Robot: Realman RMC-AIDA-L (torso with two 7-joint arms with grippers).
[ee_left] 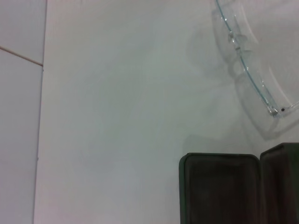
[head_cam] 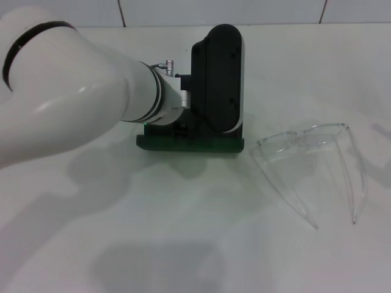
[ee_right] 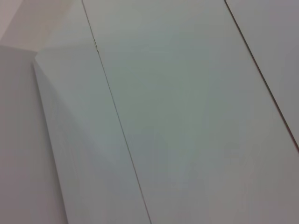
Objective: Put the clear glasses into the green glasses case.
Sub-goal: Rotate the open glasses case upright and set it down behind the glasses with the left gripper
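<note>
The left hand is seen in the head view as a dark housing at the end of the white left arm, held directly over the green glasses case. Its fingers are narrowly open, but whether they are holding anything cannot be told, since they are hidden beneath the housing. Only the case's near edge is shown as a dark green strip below the hand; the rest is covered by the hand and wrist. In the left wrist view, the case is seen as two dark green parts with dark inner faces, side by side, which suggests that it is lying open.

The clear glasses are laid on the white counter to the right of the case, near it but apart from it. The lens is turned toward the far side, and the two thin arms are spread toward the near edge. In the left wrist view, part of the glasses is seen beyond the case.

Open counter is left all around the glasses and before the case. A tiled wall is met at the counter's far edge.

The right hand is not shown in any view; only pale panels with seams are seen from the right wrist.
</note>
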